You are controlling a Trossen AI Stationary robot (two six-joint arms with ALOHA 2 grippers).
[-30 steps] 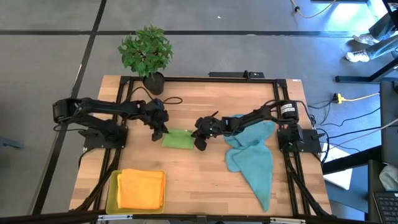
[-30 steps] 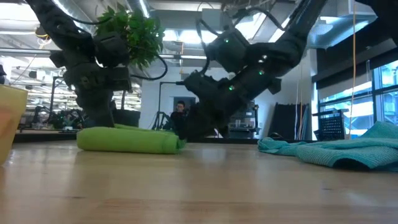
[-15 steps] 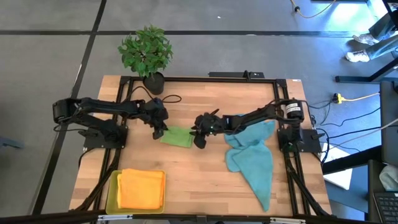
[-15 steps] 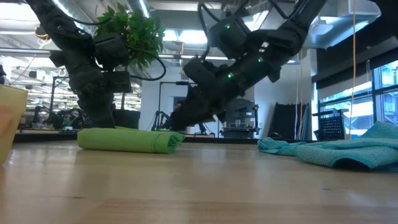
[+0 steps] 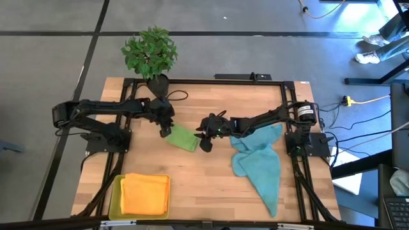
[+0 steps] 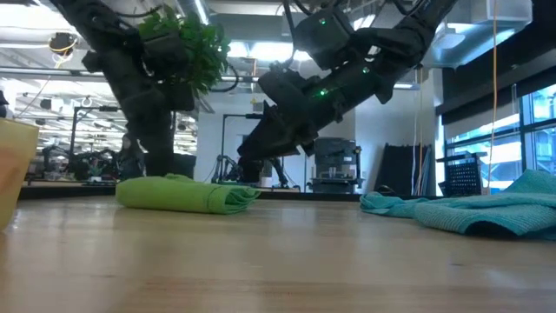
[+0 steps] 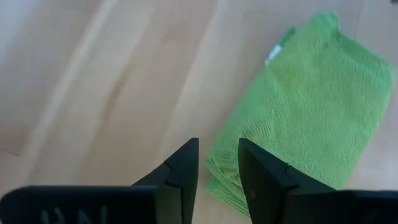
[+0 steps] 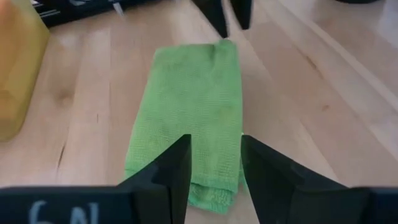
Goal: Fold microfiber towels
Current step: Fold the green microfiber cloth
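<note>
A green towel (image 5: 183, 138), folded into a narrow pad, lies flat and slanted at mid-table; it also shows in the low view (image 6: 187, 193). My left gripper (image 5: 165, 131) stands at its left end (image 7: 217, 180), fingers a little apart with wood and the towel's corner showing between them (image 7: 217, 146). My right gripper (image 5: 203, 142) hangs open above the towel's right end (image 8: 211, 186), clear of it in the low view (image 6: 252, 161). A crumpled teal-blue towel (image 5: 259, 163) lies at the right. Folded orange towels (image 5: 146, 193) rest in a yellow tray. My left gripper points down at the green towel's left end (image 8: 222, 45), its fingers (image 8: 217, 18) a little apart. I cannot tell whether they touch the cloth. The towel lies flat on the table.
The yellow tray (image 5: 115, 191) stands at the near left corner and shows at the low view's left edge (image 6: 13, 169). A potted plant (image 5: 150, 54) stands at the far edge. Bare wood lies between the tray and the teal towel (image 6: 486, 209).
My left gripper has gone a little toward the far edge, and the towel's left end has gone with it, so the towel has turned from level to slanted. My right gripper has risen above the towel's right end.
</note>
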